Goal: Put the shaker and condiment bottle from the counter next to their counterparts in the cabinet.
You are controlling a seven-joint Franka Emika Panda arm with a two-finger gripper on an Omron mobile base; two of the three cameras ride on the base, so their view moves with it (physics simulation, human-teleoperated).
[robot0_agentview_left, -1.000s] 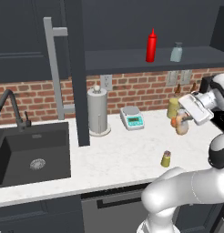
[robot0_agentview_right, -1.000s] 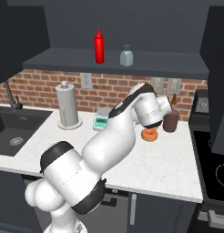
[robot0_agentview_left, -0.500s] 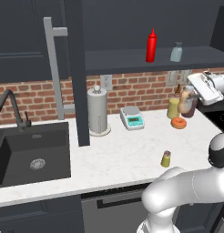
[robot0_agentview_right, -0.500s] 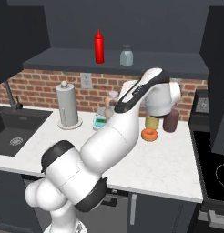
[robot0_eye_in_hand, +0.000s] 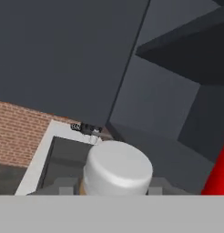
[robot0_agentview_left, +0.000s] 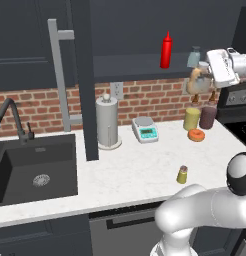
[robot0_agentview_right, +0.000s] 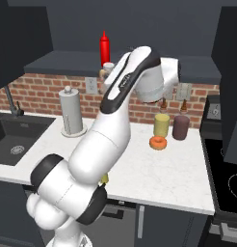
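Up from the counter (robot0_agentview_left: pixel 135 170) goes the pincer (robot0_agentview_left: pixel 205 76) since a second ago. Back then it was low, close to the yellow canister (robot0_agentview_left: pixel 191 119). Now it is high, right at the front edge of the cabinet (robot0_agentview_left: pixel 130 65) shelf.

It is shut on the condiment bottle (robot0_agentview_left: pixel 195 83). The tan bottle hangs tipped in the grip, just beside the shelf edge. In the hand view its pale grey cap (robot0_eye_in_hand: pixel 117 169) sits between the two finger tips, very close to the camera.

Past the pincer, on the shelf, stands the red squeeze bottle (robot0_agentview_left: pixel 166 50). The pale blue-grey shaker (robot0_agentview_left: pixel 195 55) is on the shelf too, just above the held bottle. A bit of red (robot0_eye_in_hand: pixel 218 175) shows at one side of the hand view.

Far below the pincer, the little yellow-green shaker (robot0_agentview_left: pixel 182 174) waits on the counter. It is not picked up yet.

I think this is the carrying step for the first thing. Next, the bottle has to go a bit higher, stand up straight, and slide in over the shelf beside the red one. It should not bump the red bottle or the pale shaker. Then the pincer can let go and come back down for the small shaker.
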